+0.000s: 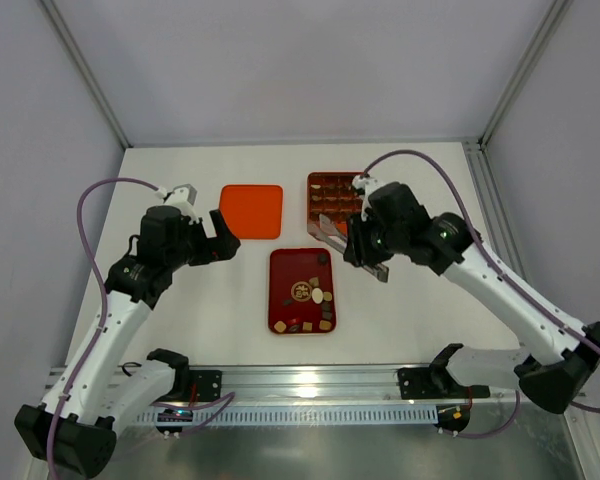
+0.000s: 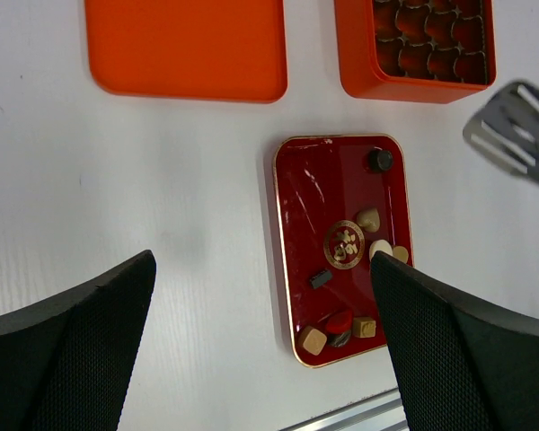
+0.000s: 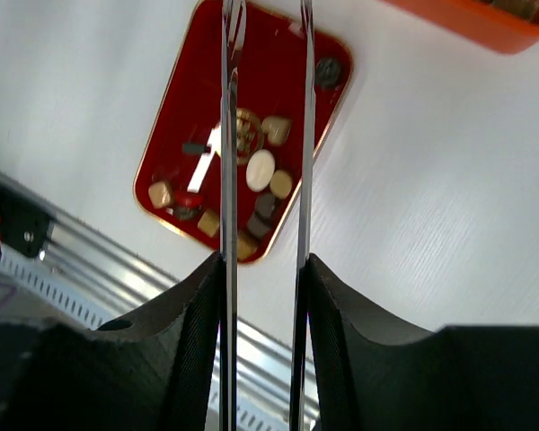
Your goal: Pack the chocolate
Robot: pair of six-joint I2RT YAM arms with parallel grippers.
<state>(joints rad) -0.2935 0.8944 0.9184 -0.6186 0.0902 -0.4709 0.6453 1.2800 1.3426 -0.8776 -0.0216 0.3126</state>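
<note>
Several small chocolate pieces [image 1: 317, 295], dark, tan and cream, lie loose on the dark red tray [image 1: 277, 290] at the table's near middle. They also show in the left wrist view [image 2: 368, 218] and the right wrist view [image 3: 260, 169]. My right gripper [image 1: 365, 247] is shut on metal tongs [image 3: 229, 135], held above the tray's far right side. The tong arms stand apart with nothing between them. The tong tip shows in the left wrist view [image 2: 521, 130]. My left gripper [image 1: 218, 240] is open and empty, left of the tray.
The orange box with grid compartments [image 1: 311, 192] stands behind the tray, some cells filled. Its flat orange lid [image 1: 252, 210] lies to its left. A metal rail [image 1: 310, 385] runs along the near table edge.
</note>
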